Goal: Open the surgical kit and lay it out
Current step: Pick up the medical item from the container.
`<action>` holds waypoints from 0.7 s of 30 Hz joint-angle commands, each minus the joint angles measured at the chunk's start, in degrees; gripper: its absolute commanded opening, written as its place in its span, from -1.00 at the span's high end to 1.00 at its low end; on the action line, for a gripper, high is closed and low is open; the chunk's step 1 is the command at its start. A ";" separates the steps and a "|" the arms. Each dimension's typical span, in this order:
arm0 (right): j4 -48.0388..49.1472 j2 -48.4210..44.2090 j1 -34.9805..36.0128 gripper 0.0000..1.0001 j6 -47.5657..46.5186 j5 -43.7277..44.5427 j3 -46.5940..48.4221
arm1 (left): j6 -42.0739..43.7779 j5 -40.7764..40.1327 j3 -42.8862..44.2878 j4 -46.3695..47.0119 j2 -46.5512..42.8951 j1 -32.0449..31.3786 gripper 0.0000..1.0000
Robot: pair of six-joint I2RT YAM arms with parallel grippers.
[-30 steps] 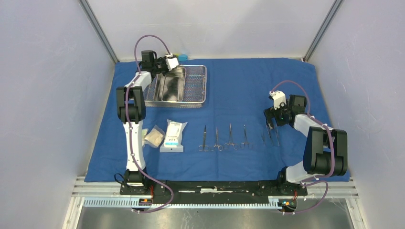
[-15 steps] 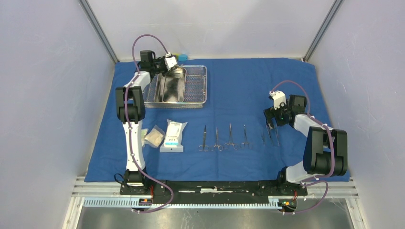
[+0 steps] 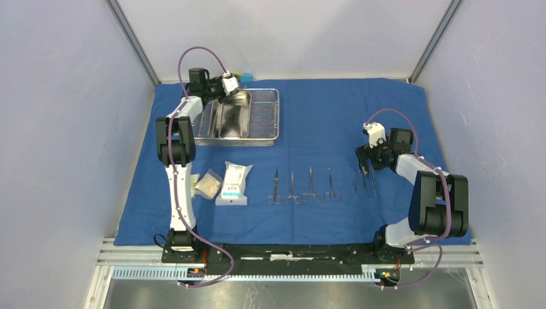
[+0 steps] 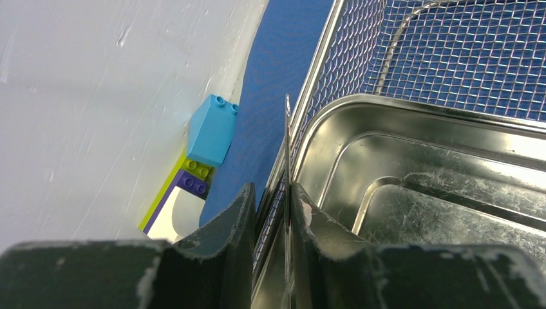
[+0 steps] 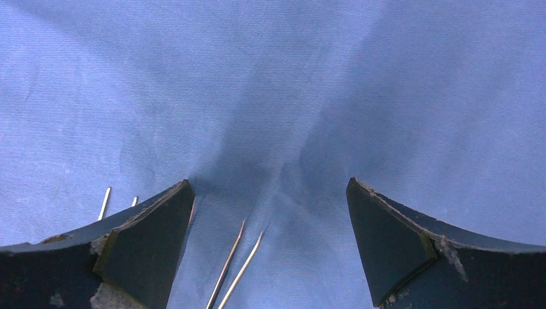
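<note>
- The left gripper point(image 4: 270, 193) has its fingers point(image 4: 239, 215) drawn close together, pinching a slim steel instrument above the far corner of the steel pan point(image 4: 412, 180).
- The mesh wall of the wire-mesh basket point(image 4: 451, 51) runs past below that narrow gap.
- The pan sits inside the basket, to the right of this gripper's fingers.
- Just outside the left finger, past a strip of the blue cloth wrap point(image 5: 277, 77), a light-blue block point(image 4: 211, 131) rests on green and purple bricks.
- The right gripper point(image 5: 267, 187) is spread wide and holds nothing, poised over the cloth.
- The tips of two slim steel instruments point(image 5: 226, 262) lie on the cloth between its fingers, and two more tips show just outside the left finger.
- In the top view, a row of scissor-like instruments point(image 3: 302, 187) lies to that gripper's left, and the packets point(image 3: 234, 183) lie further left still.
</note>
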 commanded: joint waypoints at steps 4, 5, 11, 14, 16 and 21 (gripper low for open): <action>-0.12 0.41 -0.30 -0.95 -0.04 -0.34 2.09 | 5.11 3.90 1.05 -7.16 0.08 -0.41 0.95; -0.10 0.40 -0.30 -0.95 -0.04 -0.38 2.13 | 6.48 4.16 1.17 -8.10 0.02 -0.40 0.95; -0.05 0.47 -0.30 -0.95 -0.04 -0.56 2.09 | 17.68 3.02 1.36 -15.24 -0.15 -0.58 0.95; -0.10 0.47 -0.30 -0.95 -0.04 -0.55 2.09 | 21.83 1.87 0.70 -16.99 -0.43 -0.58 0.95; -0.10 0.49 -0.29 -0.95 -0.04 -0.51 2.15 | 24.12 0.90 -0.16 -17.06 -0.80 -0.67 0.95; -0.26 0.55 -0.30 -0.95 -0.13 -0.56 2.11 | 30.89 -2.39 -1.17 -19.63 -1.26 -1.43 0.95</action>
